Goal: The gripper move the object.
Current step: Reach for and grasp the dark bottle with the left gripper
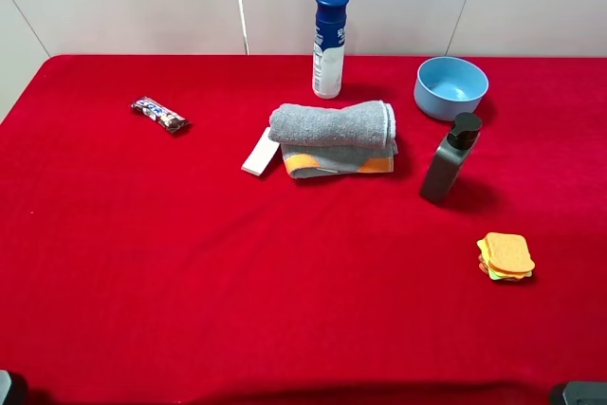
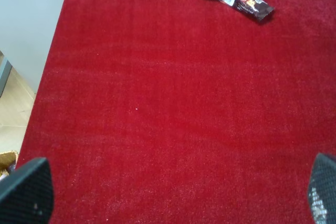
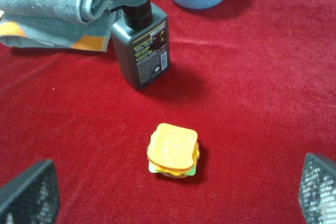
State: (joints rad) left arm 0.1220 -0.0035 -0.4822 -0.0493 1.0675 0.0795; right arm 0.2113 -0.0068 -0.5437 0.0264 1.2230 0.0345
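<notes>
The dark grey pump bottle point(image 1: 449, 160) stands upright on the red cloth, right of the folded towel and in front of the blue bowl. In the right wrist view it point(image 3: 143, 45) shows its printed label, beyond a toy sandwich. My right gripper point(image 3: 173, 195) is open and empty, well short of the bottle, with its black fingertips point(image 3: 31, 192) at the frame's corners. My left gripper point(image 2: 173, 195) is open and empty over bare cloth at the table's left. Both arms barely show at the front edge of the exterior high view.
A folded grey and orange towel point(image 1: 334, 138) lies mid-table beside a white slip point(image 1: 260, 152). A tall white bottle with blue cap point(image 1: 328, 43) stands behind it. A blue bowl point(image 1: 450, 88), a toy sandwich point(image 1: 505, 257) and a candy bar point(image 1: 159, 115) also lie on the cloth.
</notes>
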